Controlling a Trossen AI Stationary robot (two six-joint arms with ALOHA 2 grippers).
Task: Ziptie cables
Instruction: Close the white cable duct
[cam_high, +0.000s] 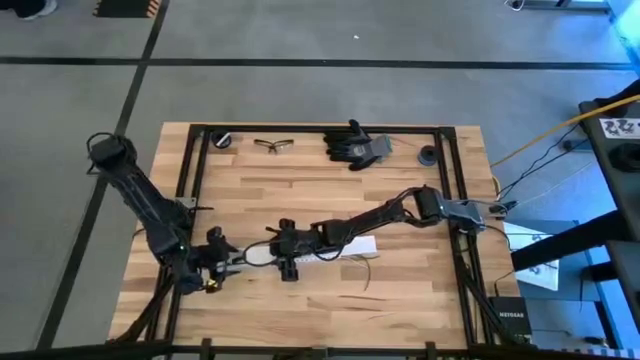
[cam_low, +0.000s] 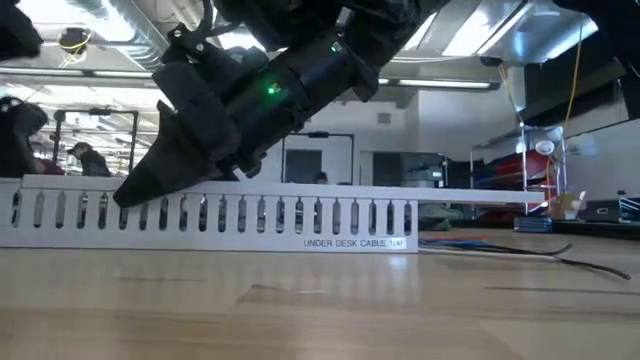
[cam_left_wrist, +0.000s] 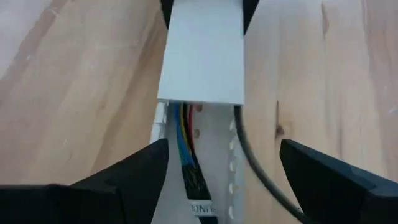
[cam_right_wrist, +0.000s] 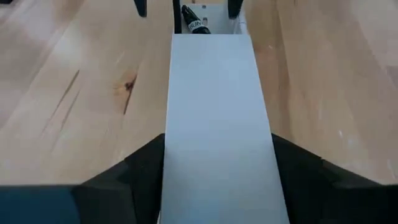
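Observation:
A white slotted channel (cam_low: 230, 215) lies across the middle of the table, with a flat white cover strip (cam_right_wrist: 217, 118) on top of it. The cables (cam_left_wrist: 185, 140) run inside the channel as thin yellow, blue, red and dark wires. One dark wire (cam_left_wrist: 249, 162) lies outside it, and their loose ends (cam_high: 362, 266) trail onto the wood at the channel's right end. My right gripper (cam_right_wrist: 217, 165) straddles the cover near the channel's left end. My left gripper (cam_left_wrist: 224, 171) stands open at the channel's left end, one finger on each side of it. My right gripper holds the white cover strip by its two long edges (cam_right_wrist: 169, 155), one finger against each edge. The fingers come slanting down from the table's right and lie along the strip. The strip rests flat on the channel.
Black gloves (cam_high: 355, 147), safety glasses (cam_high: 270, 145) and two small black round parts (cam_high: 222, 140) (cam_high: 428, 155) lie along the far edge. Black frame rails (cam_high: 190, 170) border the wooden top at left, right and far sides. Bare wood lies near the front edge.

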